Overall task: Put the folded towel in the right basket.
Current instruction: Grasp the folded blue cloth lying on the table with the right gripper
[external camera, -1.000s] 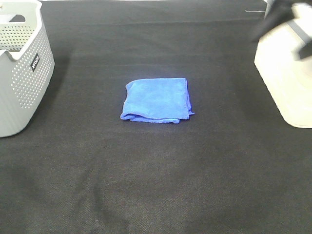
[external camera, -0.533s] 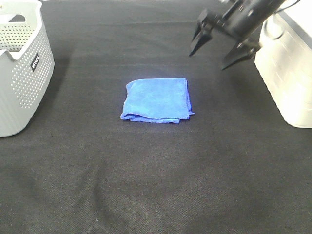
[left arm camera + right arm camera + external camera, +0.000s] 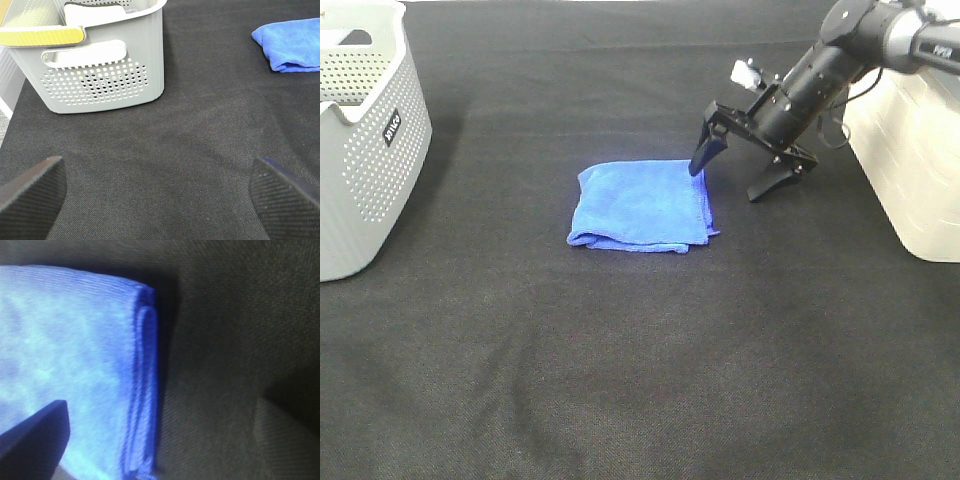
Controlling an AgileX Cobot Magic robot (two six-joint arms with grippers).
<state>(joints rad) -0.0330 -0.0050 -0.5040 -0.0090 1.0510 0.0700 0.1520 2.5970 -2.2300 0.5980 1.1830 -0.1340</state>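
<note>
A folded blue towel (image 3: 640, 206) lies flat on the black table. It also shows in the left wrist view (image 3: 292, 44) and fills much of the right wrist view (image 3: 70, 365). My right gripper (image 3: 732, 172) is open and low at the towel's far right corner, one finger over the towel's edge, the other on the bare cloth beside it. In its wrist view (image 3: 160, 437) the towel's folded edge runs between the fingertips. The right basket (image 3: 910, 150) is white, at the right edge. My left gripper (image 3: 160, 190) is open over bare table, far from the towel.
A grey perforated basket (image 3: 365, 130) stands at the far left; in the left wrist view (image 3: 100, 55) it holds a yellow and a white object. The table is covered in black cloth (image 3: 640, 370).
My right arm has swung in from above the right basket, down and to the left, and its open gripper now sits at the towel's far right corner. The towel has not moved.
</note>
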